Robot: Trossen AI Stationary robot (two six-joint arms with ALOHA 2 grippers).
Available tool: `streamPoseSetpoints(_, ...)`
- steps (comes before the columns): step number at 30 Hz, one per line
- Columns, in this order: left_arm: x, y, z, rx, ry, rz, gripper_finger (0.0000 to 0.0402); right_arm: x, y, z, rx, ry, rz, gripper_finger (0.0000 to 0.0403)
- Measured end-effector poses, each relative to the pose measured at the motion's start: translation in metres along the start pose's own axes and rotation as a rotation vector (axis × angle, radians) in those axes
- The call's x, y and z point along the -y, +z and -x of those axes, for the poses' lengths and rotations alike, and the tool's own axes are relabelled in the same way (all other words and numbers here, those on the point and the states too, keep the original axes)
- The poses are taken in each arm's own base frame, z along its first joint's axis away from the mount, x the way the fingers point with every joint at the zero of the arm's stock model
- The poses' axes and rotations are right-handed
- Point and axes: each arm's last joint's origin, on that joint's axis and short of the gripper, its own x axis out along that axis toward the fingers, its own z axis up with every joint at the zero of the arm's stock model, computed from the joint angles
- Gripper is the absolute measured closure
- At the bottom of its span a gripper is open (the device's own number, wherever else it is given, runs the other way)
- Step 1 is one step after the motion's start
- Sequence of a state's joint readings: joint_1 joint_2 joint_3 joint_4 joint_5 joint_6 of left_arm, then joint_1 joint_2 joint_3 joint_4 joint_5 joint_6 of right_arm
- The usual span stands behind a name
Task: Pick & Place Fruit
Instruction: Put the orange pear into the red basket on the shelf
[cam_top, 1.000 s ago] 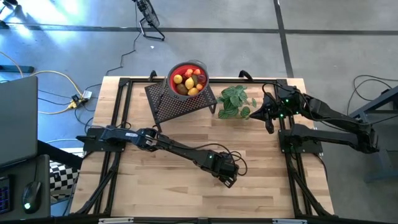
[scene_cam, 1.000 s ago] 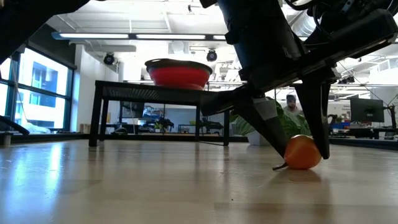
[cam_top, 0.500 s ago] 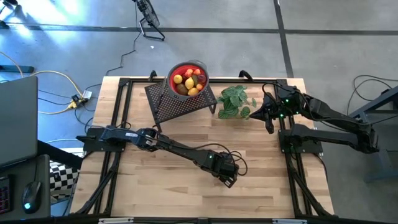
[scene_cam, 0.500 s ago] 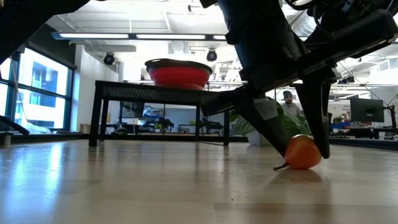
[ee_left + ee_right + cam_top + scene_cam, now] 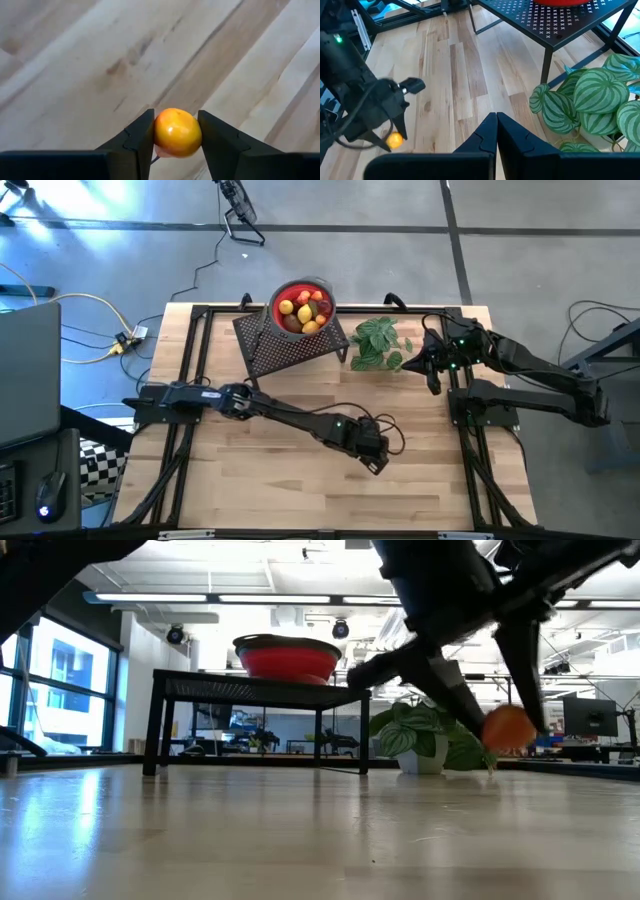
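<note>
Since a second ago my left gripper (image 5: 505, 700) has come up off the table (image 5: 420, 490): in the low view the orange fruit (image 5: 509, 728) sat on the wood then, and now it hangs clear of it at the right of the frame, pinched between the two dark fingers. In the high view that gripper (image 5: 377, 460) has shifted a little to the right and slightly up. The right arm has not moved; its gripper (image 5: 432, 377) waits at the upper right, beside the potted plant (image 5: 377, 343), with its fingers pressed together.

The left wrist view shows the fruit (image 5: 177, 133) best: a small, round, glossy orange ball with a bright highlight, clamped on both sides by the fingers (image 5: 140, 137), low in the middle of the frame, bare wood behind it. The high view hides the fruit under the gripper. The right wrist view catches it from afar as a small orange dot (image 5: 394, 140) at the lower left, beneath the left gripper (image 5: 395, 131).

Only the high view looks into the red bowl (image 5: 301, 306) on the black mesh stand (image 5: 290, 345), at upper centre: yellow, orange and dark red pieces lie inside. The low view shows just the bowl's side.
</note>
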State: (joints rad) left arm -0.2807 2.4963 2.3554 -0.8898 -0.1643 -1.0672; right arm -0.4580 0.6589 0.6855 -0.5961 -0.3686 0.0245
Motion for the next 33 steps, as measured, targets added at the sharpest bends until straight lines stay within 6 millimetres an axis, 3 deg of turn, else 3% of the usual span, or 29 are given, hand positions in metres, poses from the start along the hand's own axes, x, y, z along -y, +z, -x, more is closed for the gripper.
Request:
streamPoseSetpoints(10,-0.006,0.018,0.043,0.037,0.05,-0.012,0.0265,-0.002,-0.001,0.006,0.023,0.001,0.036,0.0401)
streamPoseSetpoints(19,-0.015,0.046,0.112,0.215,0.083,-0.041,0.0265,-0.004,-0.002,0.009,0.028,0.001,0.039,0.0401)
streamPoseSetpoints(27,-0.038,0.078,0.174,0.421,0.177,-0.045,0.0265,-0.003,-0.002,0.009,0.021,0.0,0.035,0.0401)
streamPoseSetpoints(33,-0.064,0.103,0.201,0.477,0.253,-0.022,0.0265,-0.003,-0.003,0.009,0.019,0.0,0.033,0.0401)
